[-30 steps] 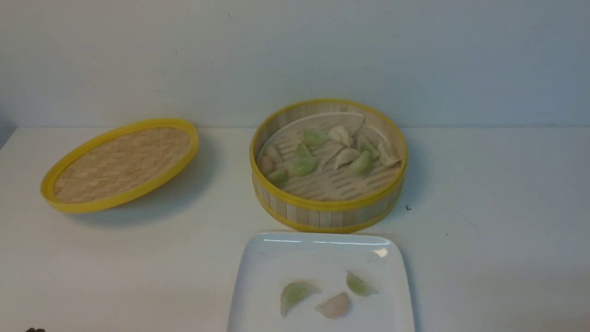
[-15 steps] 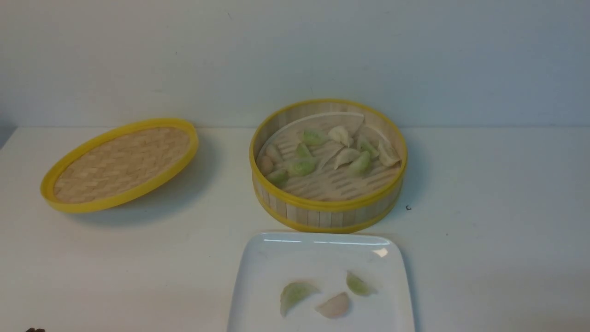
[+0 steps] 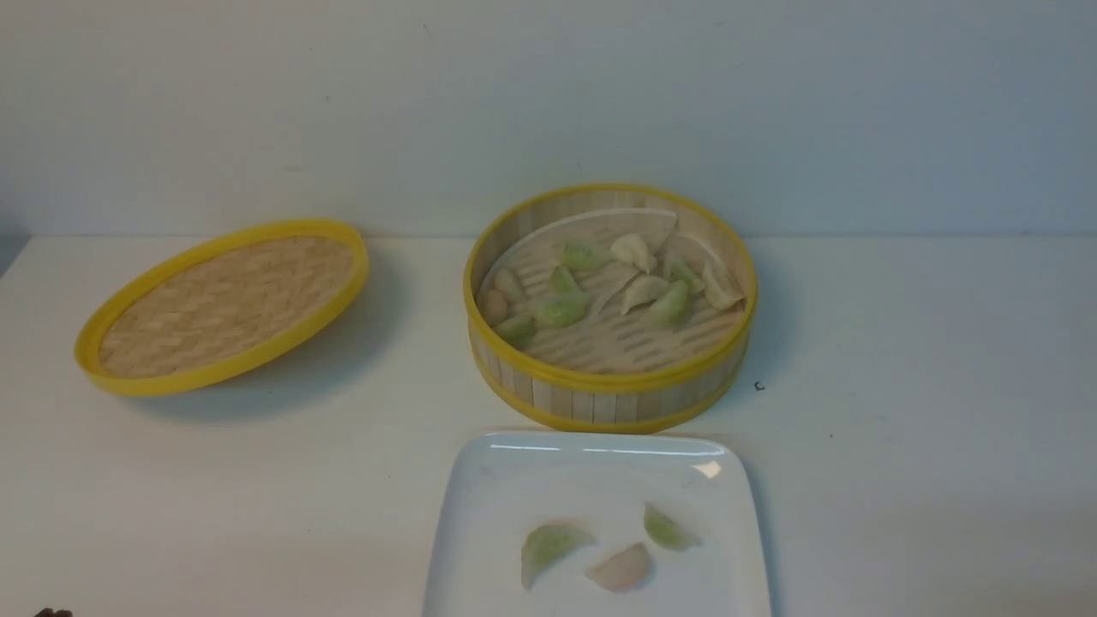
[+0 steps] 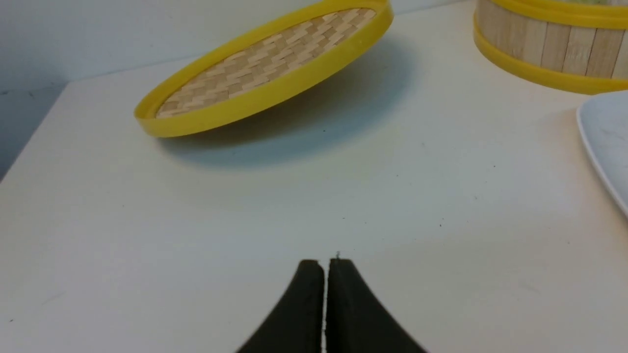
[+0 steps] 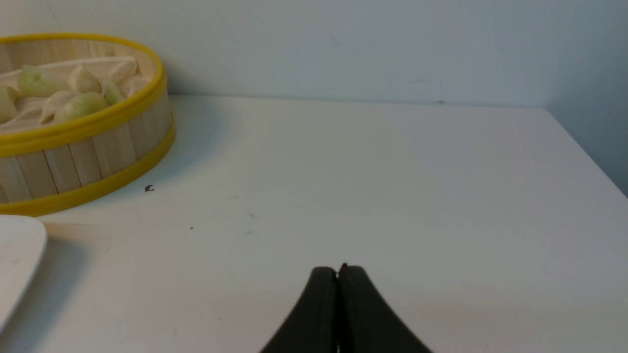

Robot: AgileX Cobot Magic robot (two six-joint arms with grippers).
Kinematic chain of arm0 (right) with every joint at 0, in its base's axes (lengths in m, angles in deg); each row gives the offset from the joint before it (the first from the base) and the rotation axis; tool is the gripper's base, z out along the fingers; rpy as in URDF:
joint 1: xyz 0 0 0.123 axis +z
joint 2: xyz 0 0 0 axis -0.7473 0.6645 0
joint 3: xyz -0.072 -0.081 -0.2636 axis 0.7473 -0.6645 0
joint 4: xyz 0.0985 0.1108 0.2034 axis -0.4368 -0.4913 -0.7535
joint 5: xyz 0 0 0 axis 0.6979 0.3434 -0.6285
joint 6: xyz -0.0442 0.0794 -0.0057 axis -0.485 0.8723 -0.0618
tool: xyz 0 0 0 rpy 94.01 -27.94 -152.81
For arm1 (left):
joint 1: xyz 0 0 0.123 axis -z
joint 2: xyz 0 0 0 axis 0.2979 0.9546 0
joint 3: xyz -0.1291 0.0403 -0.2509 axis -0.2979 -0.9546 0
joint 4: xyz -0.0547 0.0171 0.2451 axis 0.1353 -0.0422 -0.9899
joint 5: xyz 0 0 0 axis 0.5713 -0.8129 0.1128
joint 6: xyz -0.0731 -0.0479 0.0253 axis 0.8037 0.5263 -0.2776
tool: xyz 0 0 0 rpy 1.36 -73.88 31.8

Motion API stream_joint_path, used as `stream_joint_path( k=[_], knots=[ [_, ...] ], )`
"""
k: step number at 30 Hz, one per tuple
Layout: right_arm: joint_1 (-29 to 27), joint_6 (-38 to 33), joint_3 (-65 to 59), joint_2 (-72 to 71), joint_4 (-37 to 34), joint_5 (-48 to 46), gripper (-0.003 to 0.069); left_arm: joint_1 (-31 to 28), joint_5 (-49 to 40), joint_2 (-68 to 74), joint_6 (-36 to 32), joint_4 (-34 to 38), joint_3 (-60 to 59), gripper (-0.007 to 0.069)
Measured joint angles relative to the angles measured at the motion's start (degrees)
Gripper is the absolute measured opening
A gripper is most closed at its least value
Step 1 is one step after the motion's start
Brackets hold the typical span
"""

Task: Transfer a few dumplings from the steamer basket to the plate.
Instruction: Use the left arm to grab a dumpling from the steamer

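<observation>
Three dumplings (image 3: 621, 567), two green and one pinkish, lie on the near half of the plate (image 3: 583, 476), which sits just in front of the basket (image 3: 600, 386). About ten more are heaped in the far half of the basket. Well to the left, the lid (image 3: 223, 304) lies tilted on the worktop (image 3: 900, 428), and a small dark speck (image 3: 758, 386) sits just right of the basket. Nothing stands between basket and plate. From the left wrist, the left hand (image 4: 324, 267) hangs low over bare worktop, its jaws pressed together on nothing. The lid (image 4: 265, 63) is ahead of it, with the basket wall (image 4: 539, 44) and the plate's edge (image 4: 606, 137) off to one side. From the right wrist, the right hand (image 5: 337, 274) is likewise closed and empty over open worktop, well apart from the basket (image 5: 88, 157), the speck (image 5: 149, 188) and the plate's corner (image 5: 17, 255).
</observation>
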State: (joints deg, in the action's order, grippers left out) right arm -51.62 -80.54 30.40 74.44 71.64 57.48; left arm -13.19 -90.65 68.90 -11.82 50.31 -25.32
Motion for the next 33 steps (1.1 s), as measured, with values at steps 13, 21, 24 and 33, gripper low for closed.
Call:
stream_joint_path(
  k=[13, 21, 24, 33],
  knots=[
    [0.0, 0.09, -0.21, 0.0, -1.36, 1.83, -0.0015, 0.0, 14.99, 0.0, 8.33, 11.57, -0.1, -0.0006],
    [0.0, 12.31, -0.55, 0.0, -31.04, 17.71, -0.0015, 0.0, 37.46, 0.0, 13.97, 21.77, -0.1, -0.0006],
    [0.0, 13.26, -0.55, 0.0, -40.29, 21.74, -0.0015, 0.0, 46.25, 0.0, 17.61, 23.08, 0.68, -0.0006],
    [0.0, 7.92, 2.63, 0.05, -44.63, 25.85, -0.0015, 0.0, 24.38, 5.38, 20.58, 18.71, 23.47, -0.0006]
  ],
)
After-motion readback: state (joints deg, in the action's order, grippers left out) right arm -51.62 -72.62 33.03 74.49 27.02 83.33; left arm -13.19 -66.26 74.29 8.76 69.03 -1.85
